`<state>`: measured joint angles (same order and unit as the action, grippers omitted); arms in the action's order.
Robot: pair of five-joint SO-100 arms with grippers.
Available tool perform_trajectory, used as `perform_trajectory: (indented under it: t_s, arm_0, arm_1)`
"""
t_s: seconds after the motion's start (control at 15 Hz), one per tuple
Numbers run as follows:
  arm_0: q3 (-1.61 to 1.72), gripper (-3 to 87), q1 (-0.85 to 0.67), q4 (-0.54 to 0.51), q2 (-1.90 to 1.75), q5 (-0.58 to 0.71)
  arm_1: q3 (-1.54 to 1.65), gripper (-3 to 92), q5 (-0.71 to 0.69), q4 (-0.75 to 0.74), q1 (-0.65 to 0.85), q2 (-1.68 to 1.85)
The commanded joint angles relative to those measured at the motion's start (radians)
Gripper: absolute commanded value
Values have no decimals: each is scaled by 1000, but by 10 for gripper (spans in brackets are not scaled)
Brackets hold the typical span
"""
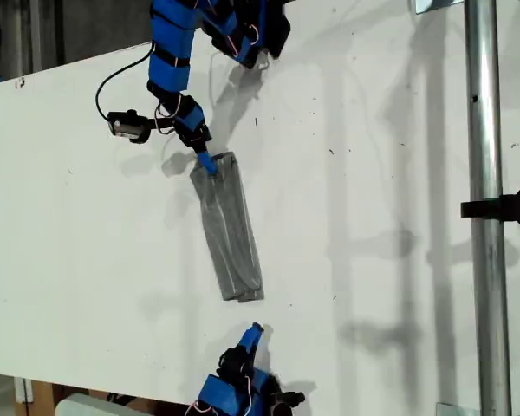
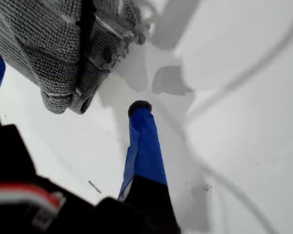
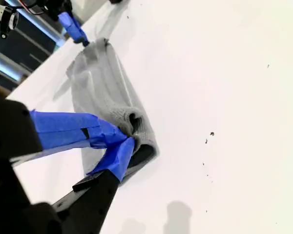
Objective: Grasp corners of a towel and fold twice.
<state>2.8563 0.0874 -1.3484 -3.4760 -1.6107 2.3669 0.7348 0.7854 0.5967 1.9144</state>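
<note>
The towel point(image 1: 230, 230) lies folded into a long narrow grey strip in the middle of the white table point(image 1: 381, 173). My first gripper point(image 1: 206, 162) comes in from the exterior view's top and stands open at the strip's far end. Its fingers point(image 2: 144, 141) straddle the towel's folded corners point(image 2: 63, 100) without closing on them. From the exterior view's bottom edge, my second gripper point(image 1: 256, 332) points at the strip's near end and sits a short gap away from it. In the second wrist view its fingertips point(image 3: 128, 140) meet in front of the towel point(image 3: 100, 87), with nothing between them.
A metal pole point(image 1: 484, 173) with a black clamp point(image 1: 513, 206) crosses the table along the exterior view's right. A small black camera point(image 1: 128, 126) and its cable hang off the first arm. The table's edge runs close behind my second arm at the exterior view's bottom.
</note>
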Motion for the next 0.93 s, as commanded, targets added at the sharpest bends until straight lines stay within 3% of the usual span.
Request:
perform_trajectory:
  t_s: [0.0, 0.07, 0.27, 0.4, 0.73, 0.87]
  arm_0:
    - [-6, -25, 12, -6, -6, -15]
    - [-3, -25, 14, -6, -6, -15]
    - [6, -25, 20, -8, -6, -17]
    - [14, -25, 28, -8, -6, -18]
    - [21, -25, 40, -8, -6, -14]
    - [17, -25, 43, -8, -6, -12]
  arm_1:
    - [-133, 449, 34, -43, -41, -110]
    - [-222, 421, 63, -15, -55, -242]
    - [-626, 410, 112, 275, -80, -604]
    - [-793, 383, 115, 316, -140, -721]
    - [-911, -2, 167, 356, -232, -758]
    - [-788, -2, 202, 482, -232, -594]
